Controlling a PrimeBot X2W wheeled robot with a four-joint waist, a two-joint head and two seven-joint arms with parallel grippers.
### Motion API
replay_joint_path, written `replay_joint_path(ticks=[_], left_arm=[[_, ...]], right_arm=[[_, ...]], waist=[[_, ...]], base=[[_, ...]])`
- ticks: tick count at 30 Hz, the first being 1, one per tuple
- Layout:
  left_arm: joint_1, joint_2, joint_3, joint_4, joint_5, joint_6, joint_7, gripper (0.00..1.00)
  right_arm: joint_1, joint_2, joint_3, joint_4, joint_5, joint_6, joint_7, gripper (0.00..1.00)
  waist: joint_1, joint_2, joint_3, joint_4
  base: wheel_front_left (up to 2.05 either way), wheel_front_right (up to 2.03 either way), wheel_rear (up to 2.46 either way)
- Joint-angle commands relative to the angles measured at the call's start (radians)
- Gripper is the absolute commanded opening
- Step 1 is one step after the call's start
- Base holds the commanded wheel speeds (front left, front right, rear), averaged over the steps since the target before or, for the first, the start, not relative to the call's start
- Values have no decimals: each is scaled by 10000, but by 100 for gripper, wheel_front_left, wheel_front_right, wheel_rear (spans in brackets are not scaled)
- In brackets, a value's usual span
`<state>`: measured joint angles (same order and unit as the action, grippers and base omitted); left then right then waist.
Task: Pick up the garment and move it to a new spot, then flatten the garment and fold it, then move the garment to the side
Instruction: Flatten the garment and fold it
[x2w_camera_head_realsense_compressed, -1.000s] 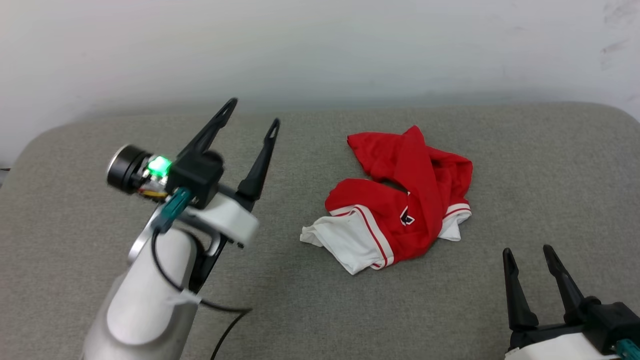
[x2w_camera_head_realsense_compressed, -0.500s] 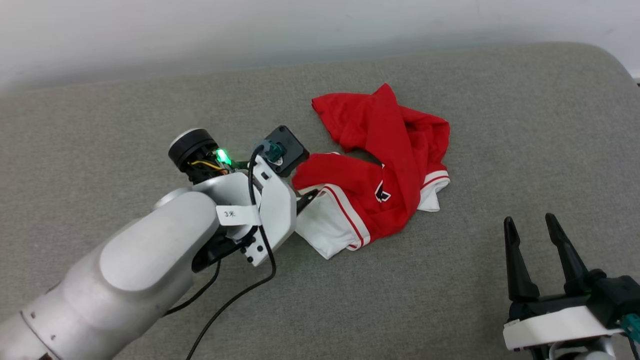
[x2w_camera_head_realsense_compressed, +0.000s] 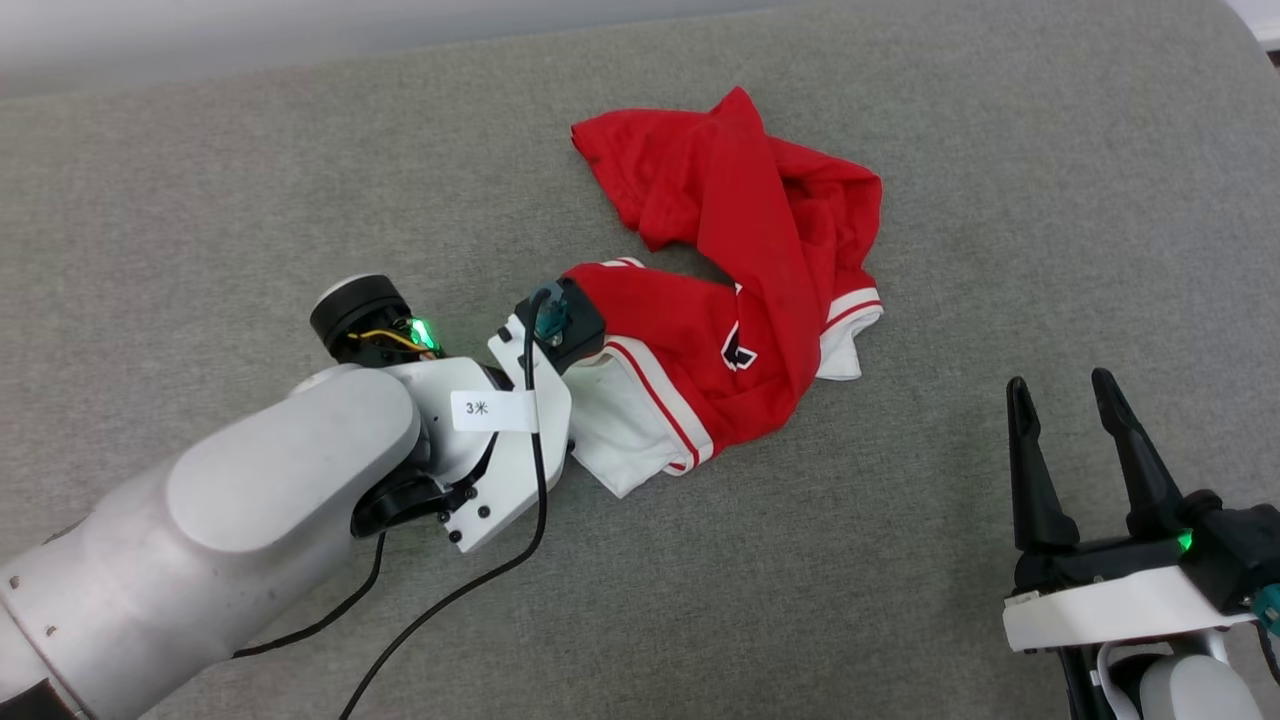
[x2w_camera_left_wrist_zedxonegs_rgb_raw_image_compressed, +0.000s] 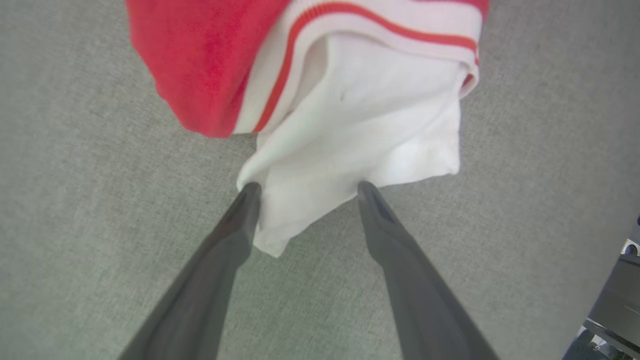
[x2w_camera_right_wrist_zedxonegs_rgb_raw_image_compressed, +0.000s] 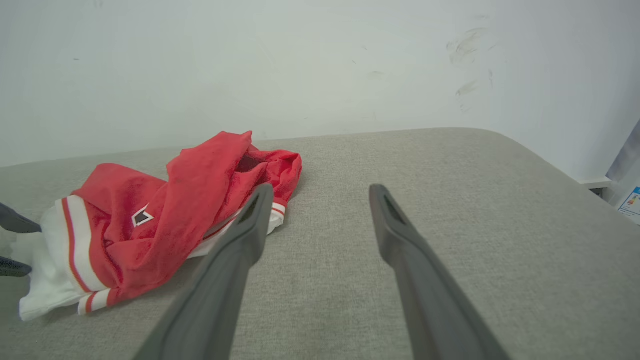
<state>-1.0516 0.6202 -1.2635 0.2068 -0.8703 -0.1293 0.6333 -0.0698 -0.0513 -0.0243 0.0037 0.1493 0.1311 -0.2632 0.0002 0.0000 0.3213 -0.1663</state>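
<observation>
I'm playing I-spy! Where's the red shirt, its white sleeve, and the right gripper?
red jersey shirt (x2w_camera_head_realsense_compressed: 720, 200), head view, on its red body cloth.
white sleeve (x2w_camera_left_wrist_zedxonegs_rgb_raw_image_compressed: 360, 125), left wrist view, middle of the sleeve.
right gripper (x2w_camera_head_realsense_compressed: 1059, 384), head view, between its fingertips.

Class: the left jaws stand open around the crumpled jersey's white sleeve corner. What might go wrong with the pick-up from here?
1. Only a thin corner of the white sleeve lies between the open left jaws; closing may pinch one layer that slips out.
2. The garment is twisted and bunched, so lifting by that corner may leave it tangled.
3. The fingertips sit near the grey cushion and may snag it.
</observation>
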Motion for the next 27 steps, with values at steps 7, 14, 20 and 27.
replay_joint_path(ticks=[7, 14, 20, 27], left_arm=[[489, 130, -189, -75, 146, -1, 598, 100], [377, 86, -194, -16, 685, 1, -208, 0], [95, 3, -169, 350, 1009, 0, -1860, 0], [738, 406, 114, 852, 1131, 365, -3415, 0]], right_arm=[[-332, 20, 57, 12, 102, -7, -24, 100], [-318, 20, -43, 31, -36, -7, -24, 100], [-71, 20, -62, 88, -183, -7, -24, 100], [278, 20, -121, 132, -330, -7, -24, 100]], waist=[[-2, 0, 340, -227], [-2, 0, 287, -123], [-2, 0, -146, 151], [-2, 0, -800, 593]], base=[[0, 0, 0], [0, 0, 0], [0, 0, 0], [0, 0, 0]])
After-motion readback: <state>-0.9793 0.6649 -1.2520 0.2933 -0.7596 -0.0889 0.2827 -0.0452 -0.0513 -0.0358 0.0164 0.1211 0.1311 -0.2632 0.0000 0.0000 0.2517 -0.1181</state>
